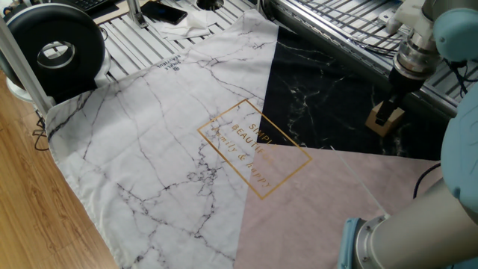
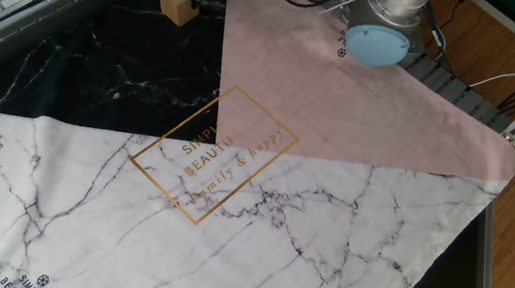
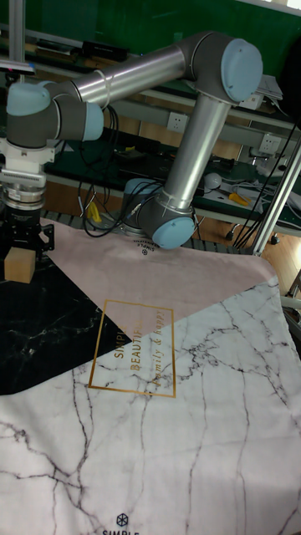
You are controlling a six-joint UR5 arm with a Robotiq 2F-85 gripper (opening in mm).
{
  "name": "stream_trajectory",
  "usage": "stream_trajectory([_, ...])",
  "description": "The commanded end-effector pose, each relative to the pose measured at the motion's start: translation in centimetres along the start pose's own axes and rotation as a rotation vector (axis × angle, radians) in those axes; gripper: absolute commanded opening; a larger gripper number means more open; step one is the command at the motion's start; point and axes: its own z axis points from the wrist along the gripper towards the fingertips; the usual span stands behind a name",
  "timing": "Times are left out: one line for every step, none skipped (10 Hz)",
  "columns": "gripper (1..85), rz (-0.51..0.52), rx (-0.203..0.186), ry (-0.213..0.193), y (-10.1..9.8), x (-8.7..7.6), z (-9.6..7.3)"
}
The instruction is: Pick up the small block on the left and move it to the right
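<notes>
The small block [image 1: 388, 123] is a plain light-tan cube on the black marble part of the cloth, at the far right of this view. It also shows as the block [image 2: 175, 1] near the top left of the other fixed view and the block [image 3: 18, 265] at the left edge of the tall view. My gripper [image 1: 385, 112] points straight down over it, with its dark fingers reaching the block's top and sides. In the tall view the gripper [image 3: 25, 246] stands with its fingers spread about the block's width, open. The fingertips are partly hidden against the black cloth.
A cloth in white marble [image 1: 149, 142], black [image 1: 314, 97] and pink [image 1: 336, 194] covers the table, with a gold-framed print [image 1: 254, 146] in the middle. A metal rack [image 1: 336, 22] runs behind the block. A black round device [image 1: 52, 48] stands at the far left corner.
</notes>
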Motion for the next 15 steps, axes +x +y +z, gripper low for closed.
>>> stream_trajectory([82.7, 0.025, -0.007, -0.022, 0.28, -0.58, 0.4])
stream_trajectory([82.3, 0.027, -0.007, -0.022, 0.29, -0.59, 0.43])
stream_trajectory([82.0, 0.035, -0.007, -0.022, 0.3, -0.61, 0.53])
stream_trajectory([81.7, 0.059, -0.017, -0.025, 0.53, -0.73, 0.75])
stream_trajectory([80.7, 0.065, -0.005, -0.028, 0.23, -0.83, 0.99])
stream_trajectory([79.3, 0.068, 0.007, -0.03, -0.1, -0.87, 1.09])
stream_trajectory([77.7, 0.079, 0.003, -0.025, -0.01, -0.77, 1.08])
stream_trajectory([76.0, 0.094, -0.003, -0.017, 0.14, -0.56, 1.08])
stream_trajectory([74.0, 0.105, -0.001, -0.014, 0.09, -0.48, 1.09])
stream_trajectory([72.3, 0.111, -0.002, -0.011, 0.09, -0.42, 1.09])
stream_trajectory([70.7, 0.114, -0.005, -0.01, 0.17, -0.39, 1.09])
stream_trajectory([67.0, 0.122, -0.016, -0.008, 0.46, -0.36, 1.08])
stream_trajectory([63.3, 0.128, -0.017, -0.003, 0.49, -0.26, 1.07])
stream_trajectory([60.0, 0.134, -0.015, 0.001, 0.48, -0.14, 1.04])
stream_trajectory([57.3, 0.139, -0.014, 0.003, 0.45, -0.12, 1.04])
